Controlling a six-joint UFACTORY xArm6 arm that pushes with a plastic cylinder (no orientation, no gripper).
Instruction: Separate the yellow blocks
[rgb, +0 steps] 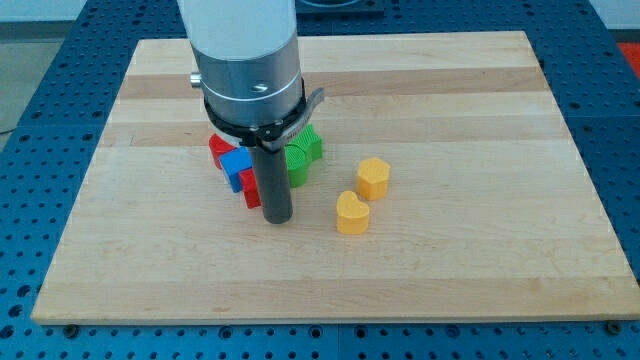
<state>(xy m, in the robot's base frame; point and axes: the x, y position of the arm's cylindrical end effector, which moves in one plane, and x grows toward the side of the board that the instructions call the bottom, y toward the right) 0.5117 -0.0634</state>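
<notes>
My tip (276, 217) rests on the wooden tabletop (480, 260) at the view's lower edge of a tight cluster: a blue block (235, 163), red blocks (220, 146) partly hidden behind the rod, and a green block (305, 148) at the cluster's right. The tool is a plain rod with no jaws to part or close; it carries nothing, and it appears to touch or nearly touch the lowest red piece (251, 190), though I cannot confirm contact. The task items lie to the view's right of my tip: a yellow heart-shaped block (352, 213) near it and almost level with it, and a second yellow block (374, 178) up and to the right. The pair sit just beside each other with a narrow gap, aligned on a diagonal rising toward the view's right. In my judgement the coming move turns on that gap: the tip must travel right and enter between them, or push one off across the diagonal. The tabletop is flat, pale and bare to the right and bottom, giving ample room. Beyond its edges a blue perforated base (610, 120) shows.
</notes>
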